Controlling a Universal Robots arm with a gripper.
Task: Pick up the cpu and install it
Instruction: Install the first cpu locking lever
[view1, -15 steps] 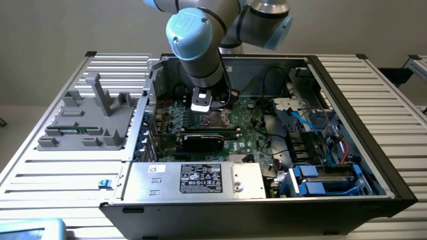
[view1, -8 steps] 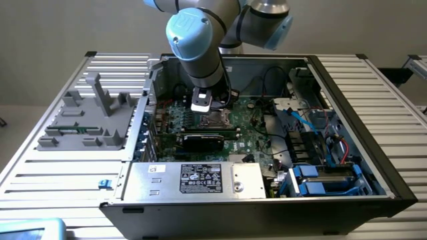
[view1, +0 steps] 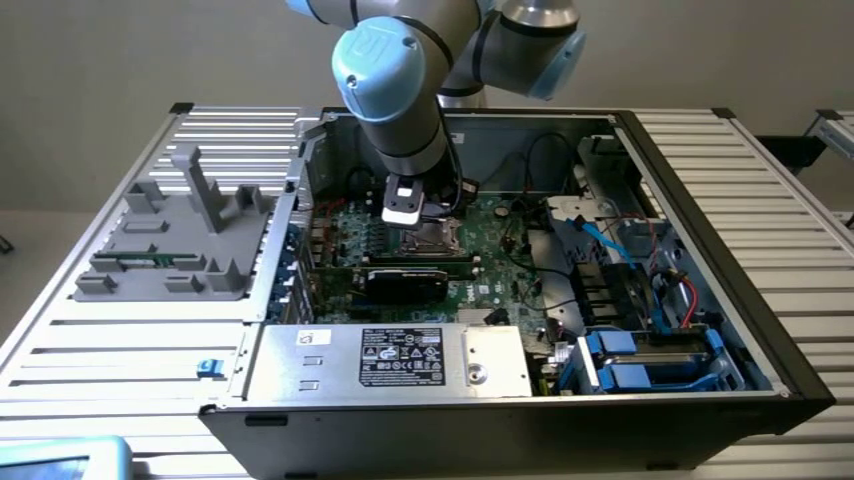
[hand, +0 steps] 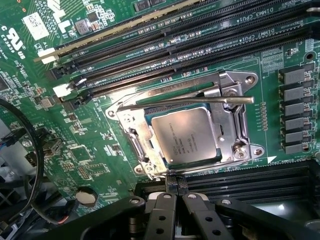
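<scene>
The cpu sat flat in the socket, just ahead of the clenched, empty claw poised above it.

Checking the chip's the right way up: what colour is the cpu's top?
Shiny silver-grey metal on the cpu, clearest in the wrist view.

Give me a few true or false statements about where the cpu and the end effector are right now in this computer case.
1. The cpu lies in the socket on the motherboard. True.
2. The end effector is holding the cpu. False: it is shut with nothing between its fingers, and the cpu lies apart from it.
3. The end effector is above the open computer case. True.
4. The socket's metal lever lies beside the socket, clear of it. False: it lies across the socket near the cpu's edge.
</scene>
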